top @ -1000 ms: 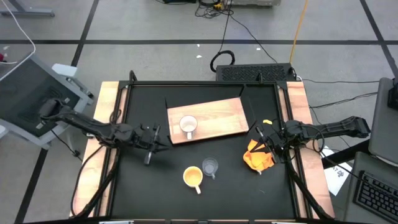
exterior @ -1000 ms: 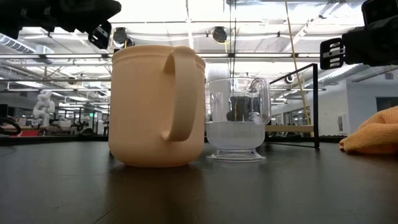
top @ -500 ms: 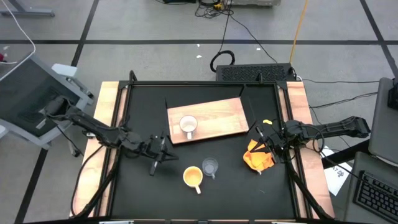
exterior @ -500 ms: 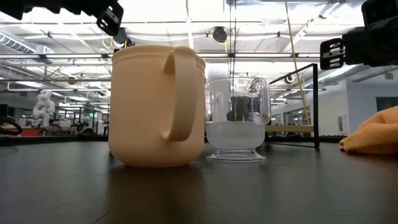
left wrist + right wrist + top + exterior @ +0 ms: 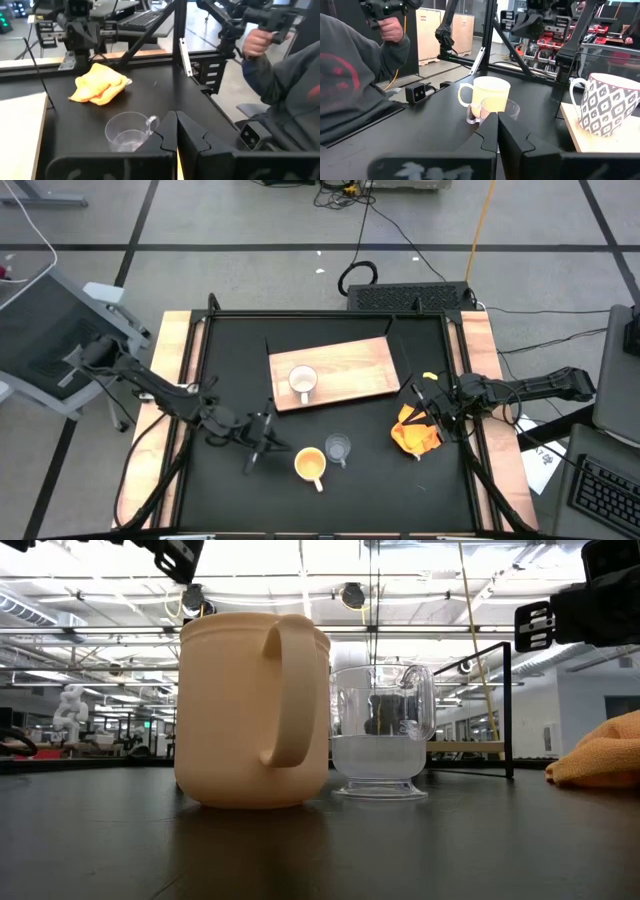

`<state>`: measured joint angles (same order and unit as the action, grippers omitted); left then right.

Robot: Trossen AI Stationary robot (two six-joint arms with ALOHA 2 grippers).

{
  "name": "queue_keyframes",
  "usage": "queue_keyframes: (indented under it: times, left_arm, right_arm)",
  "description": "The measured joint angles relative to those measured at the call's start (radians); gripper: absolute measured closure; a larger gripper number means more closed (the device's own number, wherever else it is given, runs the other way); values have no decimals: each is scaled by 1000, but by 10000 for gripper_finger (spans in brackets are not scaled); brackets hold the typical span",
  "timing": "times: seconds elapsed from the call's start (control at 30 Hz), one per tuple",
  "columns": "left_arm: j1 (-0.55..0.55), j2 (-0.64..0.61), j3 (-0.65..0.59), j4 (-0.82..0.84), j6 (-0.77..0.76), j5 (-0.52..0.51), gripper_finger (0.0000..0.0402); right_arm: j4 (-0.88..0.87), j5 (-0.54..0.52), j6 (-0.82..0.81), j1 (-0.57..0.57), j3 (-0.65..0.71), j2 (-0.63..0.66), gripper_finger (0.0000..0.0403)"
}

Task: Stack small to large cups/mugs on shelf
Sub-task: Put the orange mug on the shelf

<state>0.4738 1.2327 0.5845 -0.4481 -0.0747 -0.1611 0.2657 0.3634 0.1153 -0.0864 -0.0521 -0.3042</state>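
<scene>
A white patterned mug [image 5: 302, 383] stands on the light-brown wooden board [image 5: 350, 360] near its left end; it also shows in the right wrist view [image 5: 605, 105]. A yellow-orange mug [image 5: 310, 465] and a clear glass cup [image 5: 339, 448] stand side by side on the black tabletop, near the front. My left gripper [image 5: 268, 443] is shut and empty, hovering just left of the yellow-orange mug. My right gripper [image 5: 420, 402] is shut and empty at the right, by the far edge of an orange cloth [image 5: 415, 432].
The board [image 5: 20, 125] lies slanted at the table's far middle. A black metal frame [image 5: 505, 705] runs along the table's edges. A person [image 5: 290, 80] sits beyond the table's near edge holding a controller. Bare tabletop [image 5: 230, 490] lies at the near left.
My left gripper has travelled toward the table's near edge and to the right, closing in on the yellow-orange mug, with its fingers kept shut. The mugs, the glass cup and the cloth have stayed in place.
</scene>
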Motion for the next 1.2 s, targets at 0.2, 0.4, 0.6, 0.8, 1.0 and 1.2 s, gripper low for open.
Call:
queue_keyframes:
  times: [0.2,0.4,0.6,0.8,1.0,1.2]
  left_arm:
    - [1,46,0,-22,-40,-3,401]
    - [17,45,0,-27,-73,0,401]
    - [33,45,0,-16,-98,-17,401]
    - [33,98,112,187,-164,-56,401]
    - [31,202,327,434,-132,-20,401]
    - [8,280,479,623,-169,11,401]
  right_arm:
    - [10,0,-24,0,0,0,403]
    - [12,0,-23,0,0,0,403]
    - [14,0,-21,0,0,0,403]
    - [19,0,-17,0,0,0,403]
    - [23,0,-15,0,0,0,403]
    - [23,0,-15,0,0,0,403]
